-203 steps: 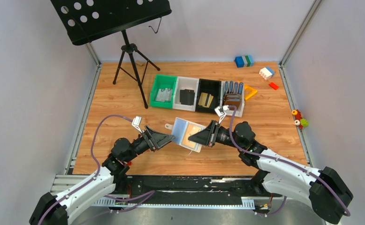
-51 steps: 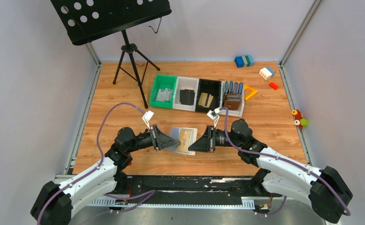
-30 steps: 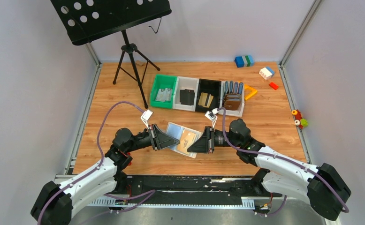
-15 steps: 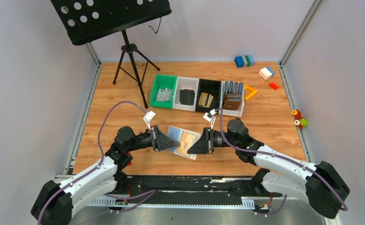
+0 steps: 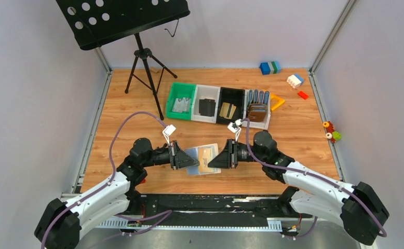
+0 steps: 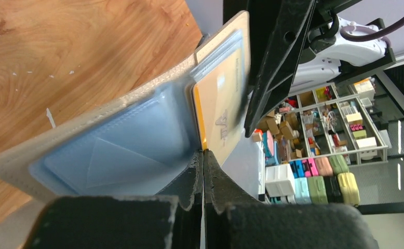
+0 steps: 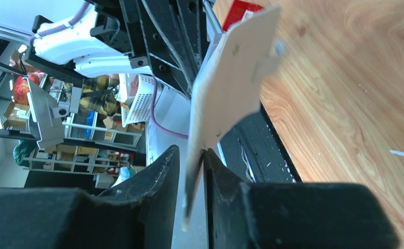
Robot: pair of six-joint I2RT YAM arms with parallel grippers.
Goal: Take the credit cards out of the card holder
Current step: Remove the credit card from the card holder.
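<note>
The card holder (image 5: 194, 152) swings round out of its tilt and now sits square, low in the middle of the overhead frame, spread open between the two arms. The left gripper (image 5: 196, 165) has pushed in closer and is shut with its fingertips at the edge of the gold card. The right gripper (image 5: 211, 162) is clamped on the beige outer flap. The gold card (image 6: 221, 104) still sits in its pocket. Nothing's out yet, but it looks lined up for a pull.
</note>
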